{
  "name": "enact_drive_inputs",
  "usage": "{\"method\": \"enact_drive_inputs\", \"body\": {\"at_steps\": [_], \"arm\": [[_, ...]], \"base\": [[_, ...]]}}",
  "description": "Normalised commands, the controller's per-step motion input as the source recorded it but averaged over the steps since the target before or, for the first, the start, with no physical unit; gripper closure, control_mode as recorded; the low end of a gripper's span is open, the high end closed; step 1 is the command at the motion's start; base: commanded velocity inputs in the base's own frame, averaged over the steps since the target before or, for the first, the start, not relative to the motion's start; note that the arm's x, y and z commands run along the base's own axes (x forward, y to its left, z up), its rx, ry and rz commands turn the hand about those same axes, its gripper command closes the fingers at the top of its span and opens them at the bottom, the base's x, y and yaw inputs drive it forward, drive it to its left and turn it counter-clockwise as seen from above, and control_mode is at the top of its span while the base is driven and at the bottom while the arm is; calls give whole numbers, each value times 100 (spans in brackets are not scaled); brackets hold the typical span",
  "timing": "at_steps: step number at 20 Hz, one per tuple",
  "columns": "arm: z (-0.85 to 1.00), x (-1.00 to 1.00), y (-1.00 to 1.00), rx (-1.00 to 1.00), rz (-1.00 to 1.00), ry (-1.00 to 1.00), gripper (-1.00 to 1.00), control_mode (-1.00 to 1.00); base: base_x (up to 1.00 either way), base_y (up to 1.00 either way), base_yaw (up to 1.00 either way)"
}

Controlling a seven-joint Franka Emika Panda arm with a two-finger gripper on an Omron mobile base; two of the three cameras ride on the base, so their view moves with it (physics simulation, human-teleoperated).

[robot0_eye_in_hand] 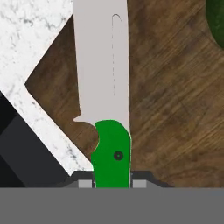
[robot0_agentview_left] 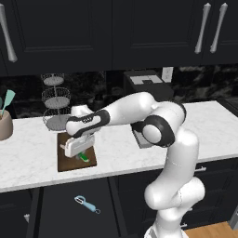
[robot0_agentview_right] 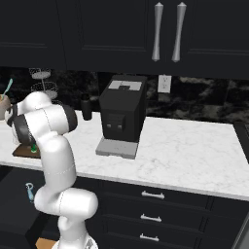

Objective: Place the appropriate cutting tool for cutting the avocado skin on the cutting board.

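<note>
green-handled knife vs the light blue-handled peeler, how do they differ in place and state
The green-handled knife with a pale silver blade is held in the gripper above the dark brown wooden cutting board; the light blue-handled peeler lies free on the dark surface below the white marble counter. The knife shows a long flat blade; the peeler's head is small and looped. Both are small hand tools with coloured handles.

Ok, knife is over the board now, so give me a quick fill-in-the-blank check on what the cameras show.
1. The gripper is shut on the knife's bright ____ handle.
2. Under the pale silver blade lies the dark brown wooden ____.
3. The light-blue-handled peeler lies below the white marble ____.
4. The dark green avocado rests on the ____.

Missing words: green; cutting board; counter; cutting board
</note>
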Motion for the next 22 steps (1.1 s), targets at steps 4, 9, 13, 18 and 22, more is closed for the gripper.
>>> {"method": "enact_drive_inputs", "body": {"at_steps": [4, 9, 13, 18, 22], "arm": [[-36, 23, 1, -3, 0, 3, 100, -100], [-33, 8, 1, -3, 0, 1, -100, -100], [-3, -13, -6, 0, 0, 0, -100, -100], [24, -66, -37, 2, 0, -6, -100, -100], [43, -53, -70, 5, 0, -6, -100, -100]], "base": [[0, 0, 0], [0, 0, 0], [0, 0, 0], [0, 0, 0], [0, 0, 0]]}}
